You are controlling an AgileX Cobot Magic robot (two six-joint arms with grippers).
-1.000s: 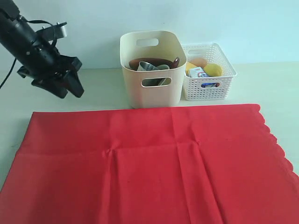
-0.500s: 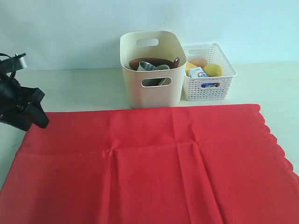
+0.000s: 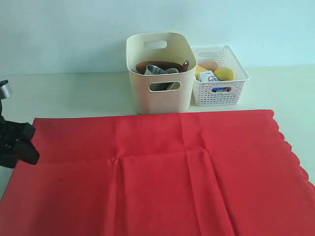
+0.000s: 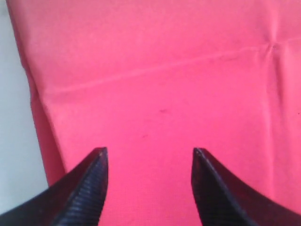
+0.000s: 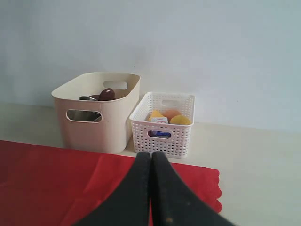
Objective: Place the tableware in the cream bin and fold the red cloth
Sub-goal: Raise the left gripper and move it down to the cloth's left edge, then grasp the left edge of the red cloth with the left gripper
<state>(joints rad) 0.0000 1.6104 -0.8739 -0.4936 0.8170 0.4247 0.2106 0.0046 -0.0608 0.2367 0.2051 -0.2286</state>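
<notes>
Red cloth [image 3: 162, 172] lies spread flat in front of the cream bin [image 3: 160, 101]. Inside the bin sit a steel cup [image 3: 153, 70], a brown plate [image 3: 146, 64] and a dark spoon [image 3: 185, 64]. The left gripper [image 4: 149, 151] hangs over the cloth's edge, far left of the bin, jaws apart and holding nothing. The right gripper [image 5: 150, 155] is squeezed closed and empty.

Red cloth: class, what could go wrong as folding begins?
1. The open left gripper hangs over flat red cloth, inboard of its side edge; a pinch there might bunch it rather than lift it.
2. The right gripper is shut and holds nothing; a one-armed fold could go skewed.
3. The cloth's far edge lies close to the cream bin; dragging might nudge it.
</notes>
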